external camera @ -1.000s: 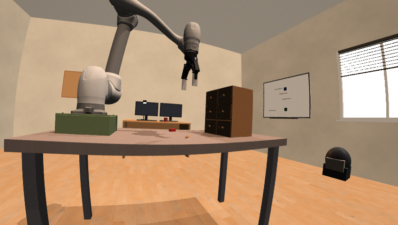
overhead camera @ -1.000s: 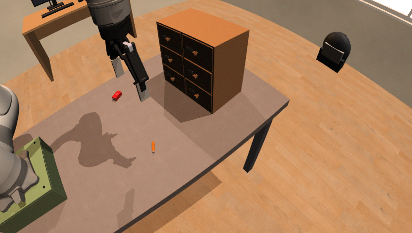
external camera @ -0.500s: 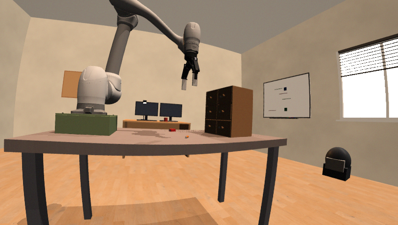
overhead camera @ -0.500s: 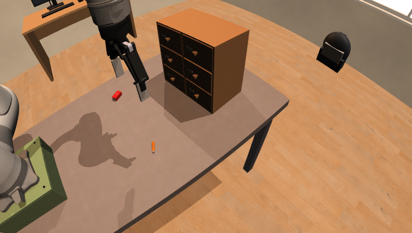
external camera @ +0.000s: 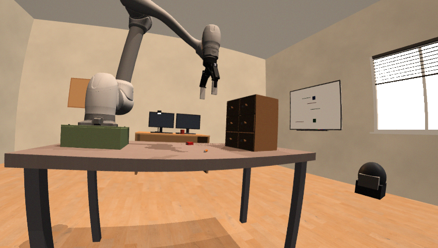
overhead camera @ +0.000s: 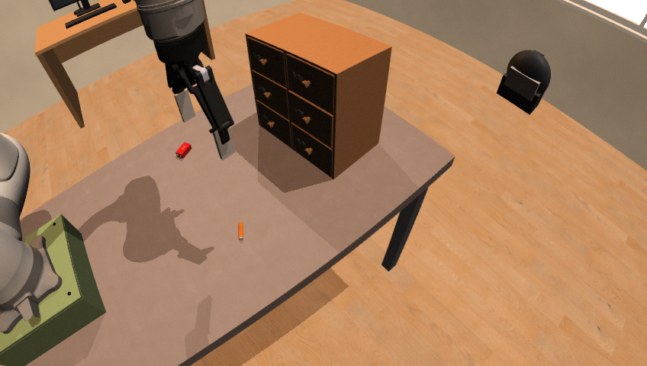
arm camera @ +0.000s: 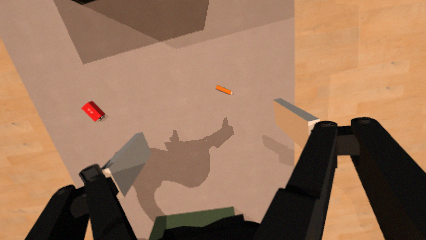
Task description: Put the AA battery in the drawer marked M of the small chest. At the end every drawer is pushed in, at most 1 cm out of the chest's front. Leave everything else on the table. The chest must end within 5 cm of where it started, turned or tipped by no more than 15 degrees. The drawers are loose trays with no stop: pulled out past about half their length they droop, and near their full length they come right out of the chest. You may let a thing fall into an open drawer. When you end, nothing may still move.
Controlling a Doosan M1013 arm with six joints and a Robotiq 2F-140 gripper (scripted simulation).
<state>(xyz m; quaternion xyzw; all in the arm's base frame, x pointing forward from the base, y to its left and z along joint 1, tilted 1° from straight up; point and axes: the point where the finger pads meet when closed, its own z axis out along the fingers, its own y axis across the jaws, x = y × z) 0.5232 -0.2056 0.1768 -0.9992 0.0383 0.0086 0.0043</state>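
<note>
Gripper (external camera: pixel 207 91) hangs high over the table (overhead camera: pixel 408 176), fingers spread to full width, nothing between them. Wide stance fits a first approach: nothing yet chosen to grasp.

Battery (overhead camera: pixel 240 230), orange, lies flat on the table far below the gripper and off toward the table's near edge; in the wrist view (arm camera: pixel 224 90) it sits ahead of the fingers, nearer the right one. Untouched.

Red block (overhead camera: pixel 183 149) lies below, on the other side of the fingers; not part of the job, so it stays put.

Chest (overhead camera: pixel 358 90) stands beside the gripper, its top roughly level with the fingertips. All six drawers appear pushed in. Letter marks too small to read, so drawer M cannot be picked out here.

Judgement: a drawer must open before the battery goes in; height leaves room to descend to either.
</note>
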